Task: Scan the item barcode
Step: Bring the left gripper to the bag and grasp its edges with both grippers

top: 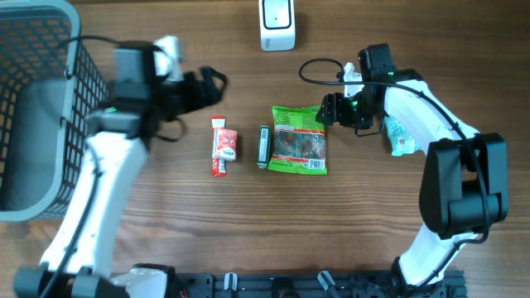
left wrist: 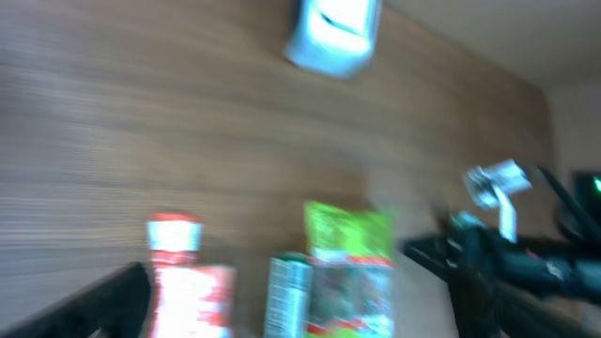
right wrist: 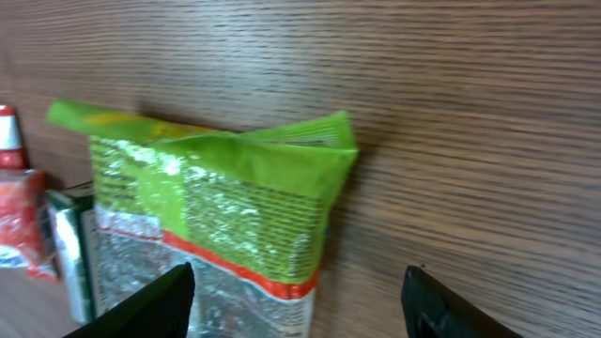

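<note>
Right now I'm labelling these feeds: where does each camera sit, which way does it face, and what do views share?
Overhead: fixed above, looking straight down on the table; the left arm and right arm show.
Left wrist: on the left arm, facing across the table toward the scanner, blurred; one dark finger shows lower left.
Right wrist: on the right arm, low, facing the green bag; both fingers show below.
Shared: all three show the green bag.

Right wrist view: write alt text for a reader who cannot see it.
A crinkled green snack bag lies on the wooden table, one corner just ahead of the open right gripper, whose dark fingertips frame the bottom edge. At the far left, a slim green pack and a red-and-white packet lie beside it.
</note>
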Action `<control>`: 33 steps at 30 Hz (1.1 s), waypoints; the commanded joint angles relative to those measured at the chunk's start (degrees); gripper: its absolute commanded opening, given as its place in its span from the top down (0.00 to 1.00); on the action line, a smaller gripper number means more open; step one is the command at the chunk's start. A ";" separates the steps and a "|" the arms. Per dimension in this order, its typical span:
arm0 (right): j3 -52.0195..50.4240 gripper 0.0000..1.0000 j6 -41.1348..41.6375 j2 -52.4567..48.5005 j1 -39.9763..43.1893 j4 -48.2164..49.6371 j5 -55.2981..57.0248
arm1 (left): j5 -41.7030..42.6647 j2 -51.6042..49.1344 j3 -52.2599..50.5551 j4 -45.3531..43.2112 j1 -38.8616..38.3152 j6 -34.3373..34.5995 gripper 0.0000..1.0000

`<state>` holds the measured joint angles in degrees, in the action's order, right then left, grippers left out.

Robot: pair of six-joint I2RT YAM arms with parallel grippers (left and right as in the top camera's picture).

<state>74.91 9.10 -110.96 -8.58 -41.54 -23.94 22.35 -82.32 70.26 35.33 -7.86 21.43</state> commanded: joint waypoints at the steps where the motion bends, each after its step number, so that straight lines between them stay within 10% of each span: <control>1: -0.20 0.28 -1.40 -0.70 0.44 0.15 -6.43 | 3.43 -7.30 -0.96 -3.67 -10.03 5.88 0.96; 11: -0.37 0.27 -4.68 -0.70 6.32 -2.23 -11.45 | -11.17 -22.16 -0.96 -13.94 -24.52 13.73 0.96; 33: -16.44 0.28 -1.31 -0.70 5.88 17.09 -22.69 | -17.51 -35.36 -0.96 -15.41 -25.64 14.91 0.96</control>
<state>60.97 6.20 -111.00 -1.41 -26.17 -43.42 7.09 -113.62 69.87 18.94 -33.28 35.53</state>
